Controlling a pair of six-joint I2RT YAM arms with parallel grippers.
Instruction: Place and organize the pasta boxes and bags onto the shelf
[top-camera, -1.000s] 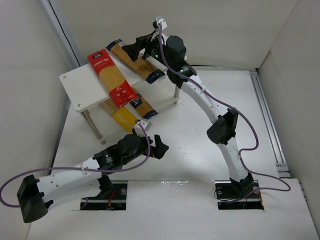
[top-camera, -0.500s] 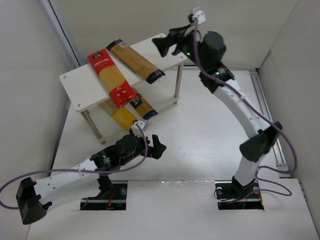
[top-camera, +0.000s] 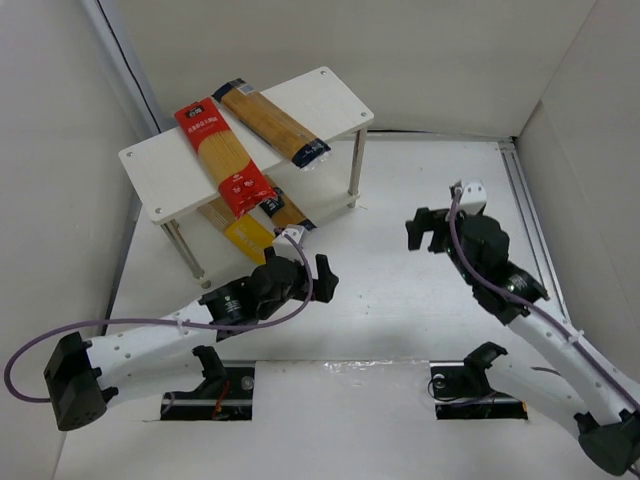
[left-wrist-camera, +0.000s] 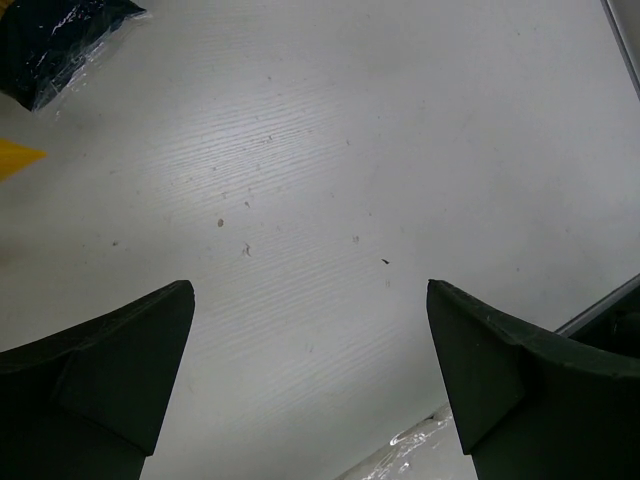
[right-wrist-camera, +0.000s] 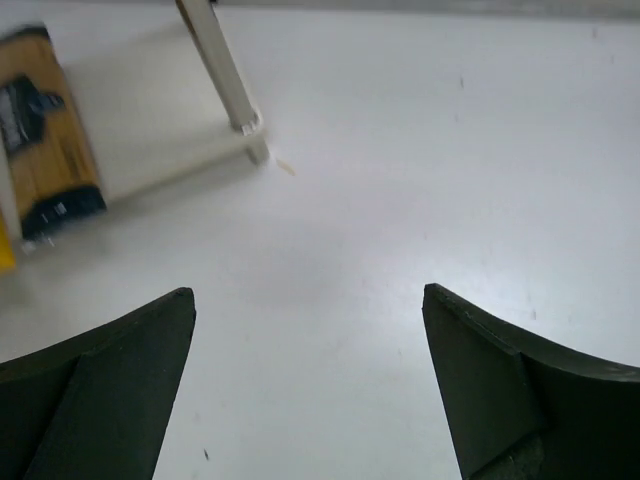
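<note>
Black and spread wide, my left claw (top-camera: 320, 276) hangs low over the white table (top-camera: 400, 300) at lower centre of the overhead view, gripping nothing. My right claw (top-camera: 423, 231), right of centre, is likewise splayed and empty.

Just beyond my left claw, the plain yellow pack (top-camera: 250, 238) and the golden-brown pack (top-camera: 288, 213) lie side by side on the shelf's lower board. Their near ends poke out from under the upper board. I reckon both are light and stiff along their length, yet brittle inside. The slick film could slide between my pads. I would pinch one across its narrow width, as near its middle as I can reach, so that it neither droops nor swings.

Several things stand in the way. The board overhead covers their far halves, and a silver leg (top-camera: 355, 172) stands off to their right. The red-ended bag (top-camera: 222, 160) lies slantwise on the shelf, its near end overhanging the edge right above them. Farther back, at upper centre, the orange-brown pack (top-camera: 272, 123) rests on the shelf, also askew, with one dark end at the front edge.
</note>
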